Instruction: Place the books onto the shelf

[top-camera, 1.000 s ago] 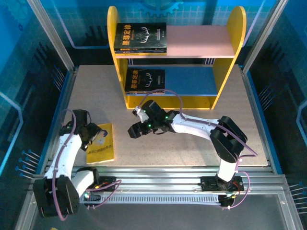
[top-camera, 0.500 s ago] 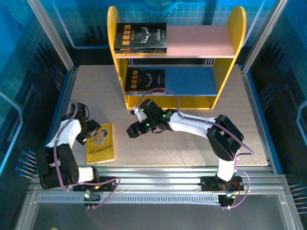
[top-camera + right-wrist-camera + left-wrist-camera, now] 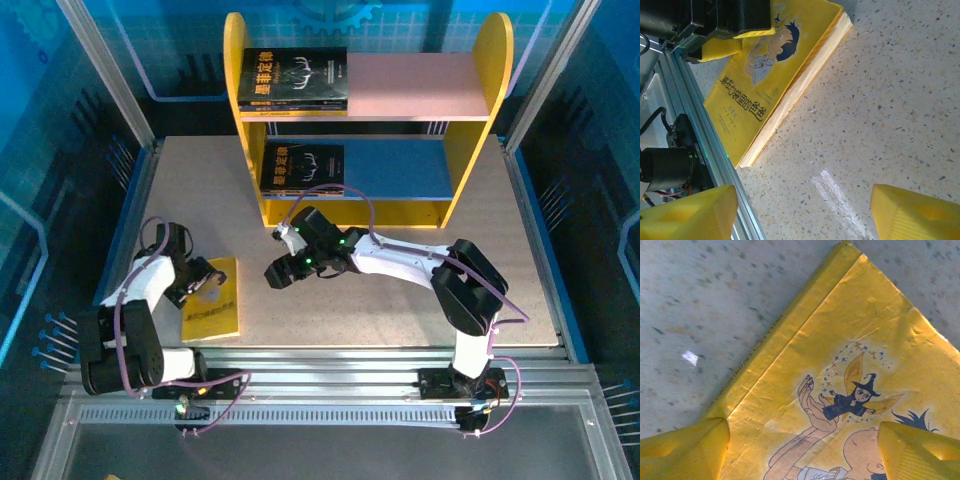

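Top view: the shelf (image 3: 236, 60), with yellow side panels, stood at the far edge of the table (image 3: 420, 300). An upper black book (image 3: 293, 78) with a white antler design lay flat at the left end of the pink upper board (image 3: 420, 85). A lower black book (image 3: 303, 167) of the same design lay flat at the left end of the blue lower board (image 3: 400, 170). One yellow book (image 3: 212, 305) lay flat, cover up, at the near left of the table, well apart from the shelf and just beside the aluminium rail (image 3: 380, 358).

The left end effector (image 3: 203, 279) hung over the far corner of the yellow book. In the left wrist view its jaws stood wide: one finger (image 3: 685, 450) sat at the spine edge and the other finger (image 3: 920, 452) over the cover drawing. The witch figure on the cover lay between them. Whether either finger touched the cover could not be told.

The right end effector (image 3: 277, 273) stood to the right of the yellow book, apart from it and facing it. In the right wrist view its jaws stood wide over bare table and held nothing. The book's page edge was turned toward it.
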### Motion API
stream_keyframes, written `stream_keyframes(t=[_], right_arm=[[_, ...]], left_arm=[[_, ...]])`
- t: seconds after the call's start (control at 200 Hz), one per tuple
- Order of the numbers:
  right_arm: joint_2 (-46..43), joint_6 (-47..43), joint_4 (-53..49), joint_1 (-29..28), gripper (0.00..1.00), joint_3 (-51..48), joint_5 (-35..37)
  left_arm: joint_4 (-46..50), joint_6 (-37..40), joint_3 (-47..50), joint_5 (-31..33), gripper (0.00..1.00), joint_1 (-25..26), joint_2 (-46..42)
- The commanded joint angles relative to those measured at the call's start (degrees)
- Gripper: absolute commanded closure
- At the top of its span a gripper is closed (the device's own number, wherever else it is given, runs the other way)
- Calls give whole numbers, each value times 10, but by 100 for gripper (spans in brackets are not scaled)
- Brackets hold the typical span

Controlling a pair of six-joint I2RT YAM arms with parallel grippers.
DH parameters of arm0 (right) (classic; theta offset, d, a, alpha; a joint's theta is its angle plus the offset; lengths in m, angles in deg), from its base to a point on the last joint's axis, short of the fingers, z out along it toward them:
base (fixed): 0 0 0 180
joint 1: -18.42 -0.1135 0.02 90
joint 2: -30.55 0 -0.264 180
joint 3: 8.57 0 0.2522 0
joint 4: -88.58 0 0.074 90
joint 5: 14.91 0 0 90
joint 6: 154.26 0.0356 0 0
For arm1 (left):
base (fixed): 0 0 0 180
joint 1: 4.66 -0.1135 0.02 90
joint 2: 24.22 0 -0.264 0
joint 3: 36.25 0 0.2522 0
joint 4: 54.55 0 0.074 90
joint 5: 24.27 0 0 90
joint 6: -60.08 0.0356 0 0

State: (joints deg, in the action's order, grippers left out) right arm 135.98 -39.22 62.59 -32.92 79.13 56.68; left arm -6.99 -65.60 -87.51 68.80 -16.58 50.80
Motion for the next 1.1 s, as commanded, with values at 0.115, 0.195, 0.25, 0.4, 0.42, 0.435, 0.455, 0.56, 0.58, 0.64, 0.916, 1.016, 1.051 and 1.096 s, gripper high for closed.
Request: stream_keyframes(t=[0.115, 0.195, 0.25, 0.4, 0.42, 0.435, 0.455, 0.56, 0.58, 0.64, 0.916, 1.016, 1.051, 1.096], right_arm=[[8, 10, -36, -5, 28, -10, 21], [6, 18, -44, -2, 28, -18, 28], [2, 25, -51, 0, 28, -28, 31], [-16, 43, -63, 1, 28, -66, 45], [-18, 45, -64, 1, 28, -71, 48], [-19, 47, -63, 1, 28, -74, 49], [-22, 50, -64, 1, 28, -80, 50], [-24, 62, -63, 2, 28, -96, 52], [-24, 65, -61, 2, 29, -98, 51], [-20, 72, -56, 2, 29, -101, 47], [24, 91, -41, -2, 31, -68, 32], [46, 95, -41, -5, 33, -46, 26], [54, 97, -40, -6, 34, -39, 25], [63, 98, -38, -7, 36, -31, 22]], left_arm=[[-16, -72, 29, -73, 22, 77, -22], [-24, -102, 33, -74, 22, 116, -29], [-32, -126, 38, -75, 22, 145, -34], [-64, -199, 49, -64, 22, 233, -45], [-69, -209, 50, -63, 23, 245, -46], [-73, -215, 50, -61, 22, 254, -46], [-77, -222, 50, -59, 23, 264, -47], [-80, -234, 41, -42, 23, 296, -49], [-78, -233, 39, -39, 22, 298, -50], [-64, -222, 31, -29, 23, 298, -51], [20, -152, -10, 28, 22, 298, -50], [48, -132, -17, 57, 22, 298, -48], [55, -127, -18, 63, 22, 298, -46], [58, -122, -17, 64, 22, 298, -42]])
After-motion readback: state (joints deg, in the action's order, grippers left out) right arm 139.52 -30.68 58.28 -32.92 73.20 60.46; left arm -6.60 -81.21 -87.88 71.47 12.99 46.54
